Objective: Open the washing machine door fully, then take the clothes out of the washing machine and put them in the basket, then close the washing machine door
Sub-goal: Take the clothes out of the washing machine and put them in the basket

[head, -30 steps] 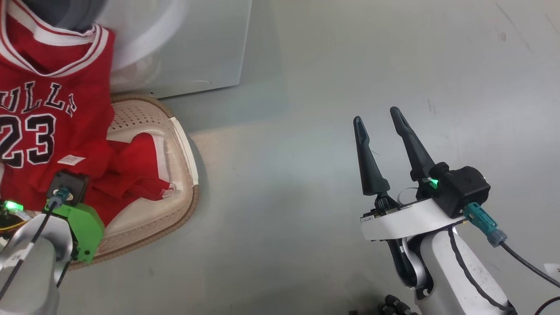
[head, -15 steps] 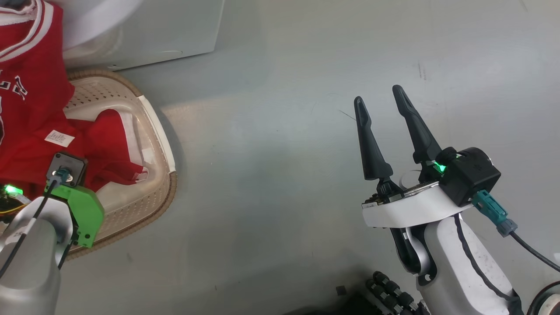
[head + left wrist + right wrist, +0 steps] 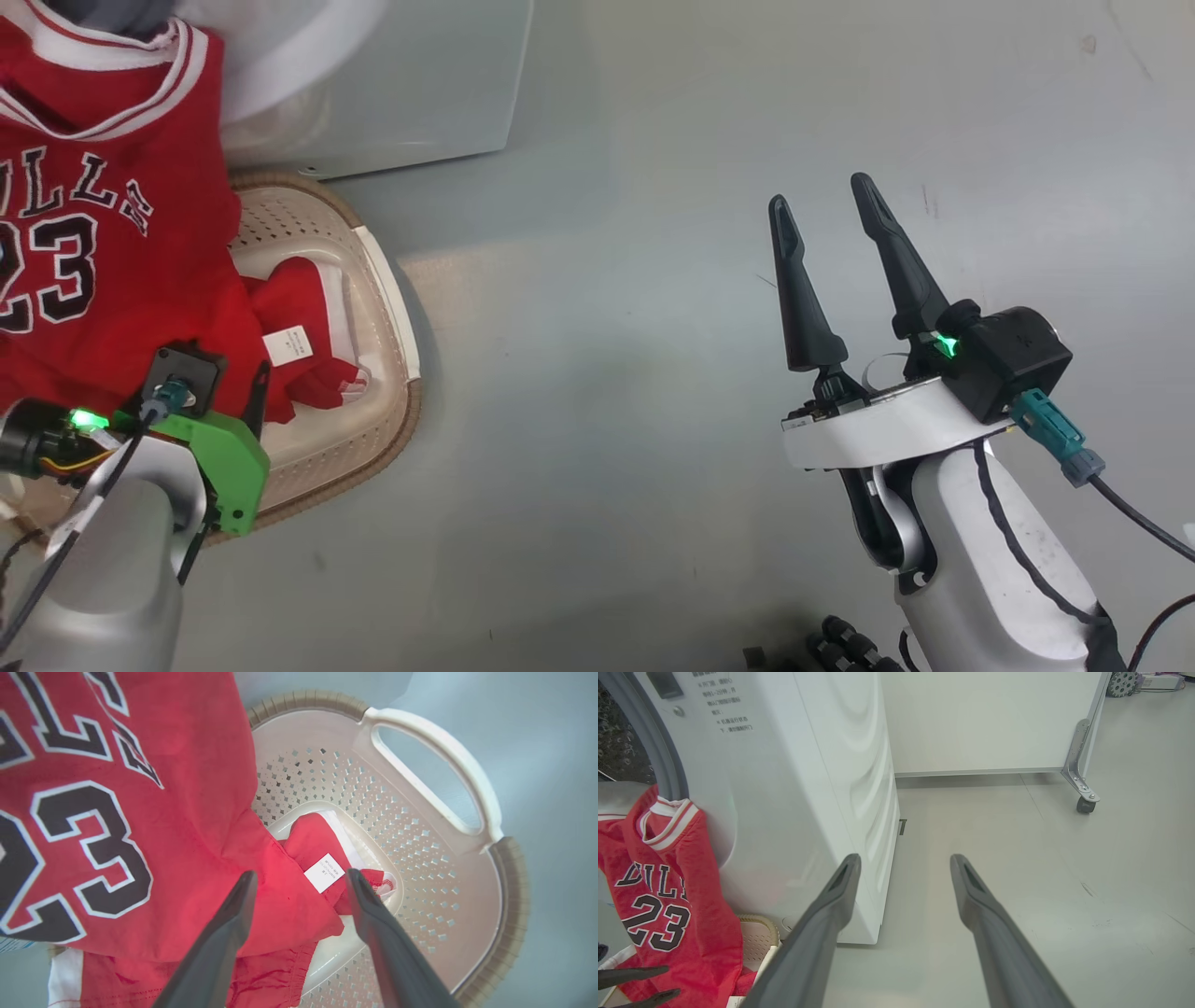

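Jersey (image 3: pixel 112 233) hangs from washer (image 3: pixel 420 84) into basket (image 3: pixel 392 308)
Left hand (image 3: pixel 300 873) spread wide above it; right hand (image 3: pixel 820 189), fingers apart, over floor (image 3: pixel 607 373).

Between the left gripper (image 3: pixel 300 873) fingertips lies a white label (image 3: pixel 324 873) whose print is too small to read. The clothes (image 3: pixel 187 788) run off the wrist view's top and left edges and bury the basket (image 3: pixel 411 849) rim on the side of its left finger. Left of the right gripper (image 3: pixel 904 858), the washing machine (image 3: pixel 808 788) lettering (image 3: pixel 724 711) is illegible and its drum (image 3: pixel 621 728) is cut by the edge. The pale blur (image 3: pixel 289 47) beyond the left gripper is possibly the opening's rim.
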